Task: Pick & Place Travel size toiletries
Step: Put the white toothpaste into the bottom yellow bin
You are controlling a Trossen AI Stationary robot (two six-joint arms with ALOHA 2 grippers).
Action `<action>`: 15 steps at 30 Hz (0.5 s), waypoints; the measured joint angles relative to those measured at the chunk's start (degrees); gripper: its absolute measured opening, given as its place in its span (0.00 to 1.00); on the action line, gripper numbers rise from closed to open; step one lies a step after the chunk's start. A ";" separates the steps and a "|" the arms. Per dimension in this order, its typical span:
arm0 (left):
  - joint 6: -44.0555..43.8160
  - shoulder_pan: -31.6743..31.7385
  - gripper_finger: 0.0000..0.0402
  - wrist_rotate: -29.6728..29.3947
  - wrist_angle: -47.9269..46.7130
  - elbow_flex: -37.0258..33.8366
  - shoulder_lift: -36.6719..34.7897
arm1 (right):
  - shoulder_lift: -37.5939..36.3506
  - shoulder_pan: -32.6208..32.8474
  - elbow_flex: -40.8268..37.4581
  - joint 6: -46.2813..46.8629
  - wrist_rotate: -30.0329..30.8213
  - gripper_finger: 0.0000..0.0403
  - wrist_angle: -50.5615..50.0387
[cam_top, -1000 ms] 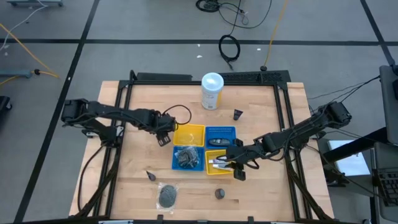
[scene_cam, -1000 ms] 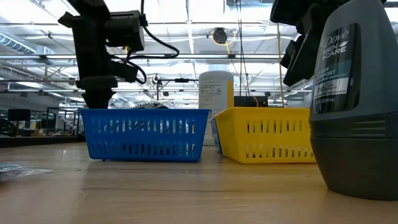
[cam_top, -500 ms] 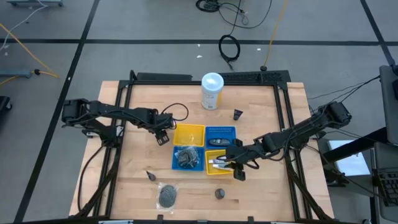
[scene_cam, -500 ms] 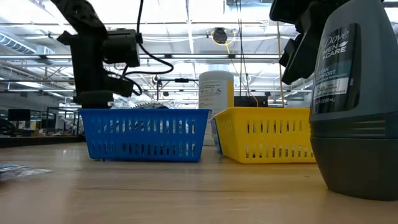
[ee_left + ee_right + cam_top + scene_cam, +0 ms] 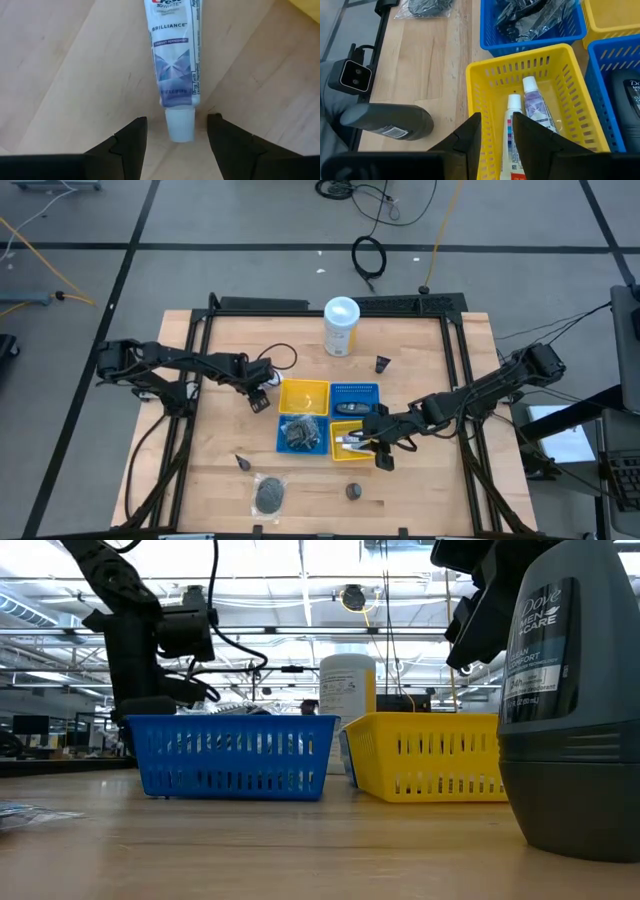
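In the left wrist view a white toothpaste tube (image 5: 173, 60) with blue and purple marks lies flat on the wooden table, its cap (image 5: 180, 125) toward me. My left gripper (image 5: 176, 142) is open, with a finger on each side of the cap and touching neither side. It stands left of the far yellow tray (image 5: 303, 396). My right gripper (image 5: 496, 135) is open above the near yellow tray (image 5: 475, 75), where two white tubes (image 5: 535, 107) lie. Dark mesh puffs (image 5: 530, 17) fill a blue tray.
A tall white canister (image 5: 341, 326) stands at the table's far side. A grey deodorant (image 5: 352, 491), a bagged mesh puff (image 5: 270, 495) and a small black piece (image 5: 242, 462) lie near the near edge. Another black piece (image 5: 383, 364) lies beyond the far blue tray (image 5: 355, 393).
My left gripper has moved down toward the table top. My right arm has kept still.
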 joint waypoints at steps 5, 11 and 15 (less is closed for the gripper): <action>1.45 0.01 0.43 1.32 1.80 -0.02 0.09 | 0.00 0.00 0.00 0.01 0.00 0.26 -0.02; 1.91 -0.03 0.22 1.49 1.70 -0.05 0.13 | 0.00 0.00 0.00 -0.22 0.00 0.26 0.00; 1.93 -0.03 0.09 1.53 1.24 -0.07 0.15 | 0.00 0.00 0.00 -0.42 0.00 0.26 0.00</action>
